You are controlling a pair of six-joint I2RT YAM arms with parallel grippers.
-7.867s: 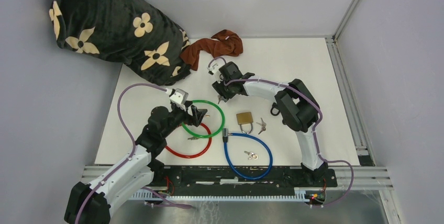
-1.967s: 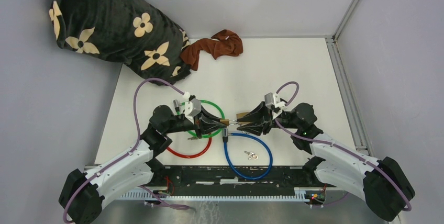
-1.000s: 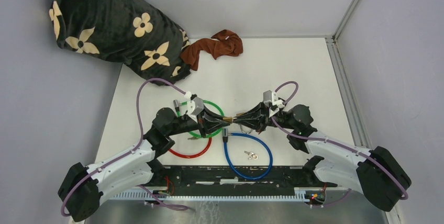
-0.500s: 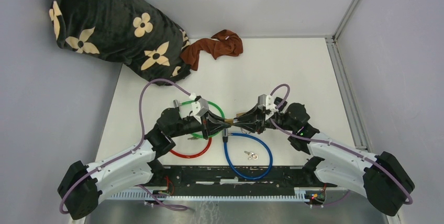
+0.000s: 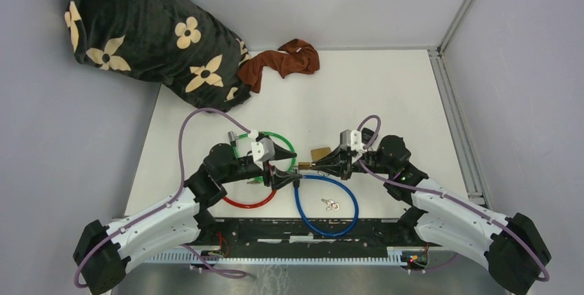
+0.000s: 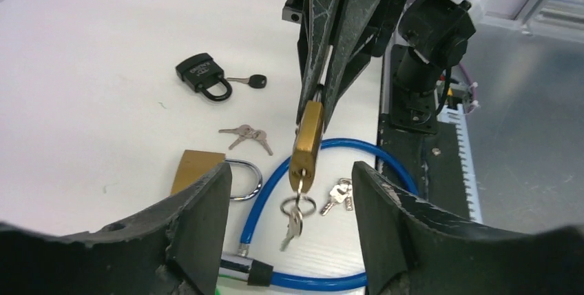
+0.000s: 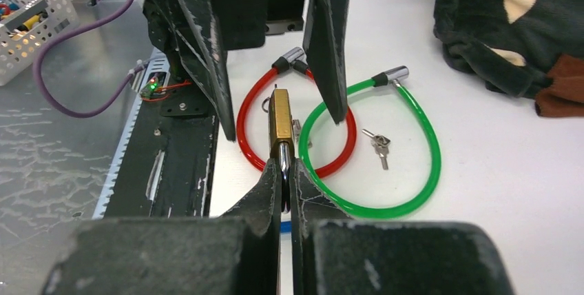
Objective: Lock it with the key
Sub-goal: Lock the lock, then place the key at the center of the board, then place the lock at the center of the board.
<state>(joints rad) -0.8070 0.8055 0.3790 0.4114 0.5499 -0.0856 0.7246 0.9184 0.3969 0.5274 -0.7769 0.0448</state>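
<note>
Blue cable [image 6: 324, 282]: looped on the table [image 5: 386, 102], lower centre of the top view, nearest the arm bases.
Loose keys [image 5: 330, 205]: 1 small bunch lying inside the blue loop.
Red cable [image 7: 240, 124]: loop at lower left of centre in the top view, under the left arm.
Left gripper [image 6: 289, 171]: jaws spread wide, holding nothing; 1 finger on each side of the padlock's key end, neither touching it.
Brass padlock [image 6: 306, 136]: centre of the frame, up off the table, hanging by its shackle from the right gripper.
Key [image 6: 299, 185]: seated in the keyhole at the padlock's lower end; a ring with 1 more key dangles below it.
Right gripper [image 7: 285, 171]: clamped tight on the padlock's shackle.
Second brass padlock [image 6: 196, 169]: flat on the table, just beyond the held one.
Black padlock [image 6: 202, 71]: upper left of the left wrist view, key beside it.
Green cable [image 7: 358, 210]: loop overlapping the red one.
Brown cloth [image 5: 282, 64]: top centre.
Blanket [image 5: 138, 26]: dark, flower-patterned, upper left corner.
</note>
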